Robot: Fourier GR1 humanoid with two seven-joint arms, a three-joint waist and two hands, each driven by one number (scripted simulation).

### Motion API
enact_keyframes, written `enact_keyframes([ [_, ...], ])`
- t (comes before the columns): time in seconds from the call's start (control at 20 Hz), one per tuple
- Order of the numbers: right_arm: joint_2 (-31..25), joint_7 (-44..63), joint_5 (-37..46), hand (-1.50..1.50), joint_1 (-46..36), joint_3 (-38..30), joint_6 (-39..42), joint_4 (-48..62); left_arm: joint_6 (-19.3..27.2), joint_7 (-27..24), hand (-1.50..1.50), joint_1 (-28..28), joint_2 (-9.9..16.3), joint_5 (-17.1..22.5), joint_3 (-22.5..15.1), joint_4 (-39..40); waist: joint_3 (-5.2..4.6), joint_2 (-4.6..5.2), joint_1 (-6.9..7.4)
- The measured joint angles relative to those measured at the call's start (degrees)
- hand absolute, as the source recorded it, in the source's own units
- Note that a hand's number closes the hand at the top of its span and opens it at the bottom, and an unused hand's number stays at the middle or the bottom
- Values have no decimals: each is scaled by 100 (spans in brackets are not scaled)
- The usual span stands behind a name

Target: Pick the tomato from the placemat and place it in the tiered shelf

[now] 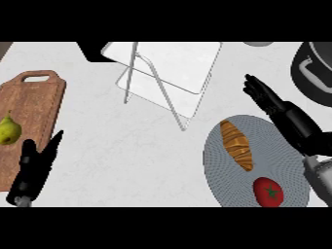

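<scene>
Both hands, left hand (33,170) and right hand (287,116), are black with slender segmented fingers; the right forearm (330,181) looks grey, apparently smooth-shelled.

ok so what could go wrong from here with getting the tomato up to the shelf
1. The tomato lies at the placemat's near edge, and the right hand is open beyond it, so reaching back may be awkward.
2. The croissant lies between the tomato and the tiered shelf; a low carry could knock it.
3. The shelf's thin wire legs stand toward the placemat and might be clipped on approach.
</scene>
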Motion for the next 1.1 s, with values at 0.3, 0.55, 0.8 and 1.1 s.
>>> enact_keyframes([
  [0.3, -554, -418, -77, 150, 301, -828, -68, 144, -80, 980, 0, 3148, 1652, -7, 505, -1153, 514, -223, -41],
  [0.55, -1122, -173, 253, -150, 807, -1104, -327, 821, 43, 1107, 0, 4127, 1619, 388, 970, -1283, 440, -200, -361],
  [0.8, -1228, -401, 166, -150, 1058, -1179, -52, 1050, 100, 1021, 0, 4578, 1210, 780, 1129, -1617, 352, -171, -485],
  [1.1, -1587, -691, 207, -150, 1179, -1000, 709, 952, 173, 1033, 0, 4900, 818, 1040, 1112, -2060, 276, -141, -581],
])
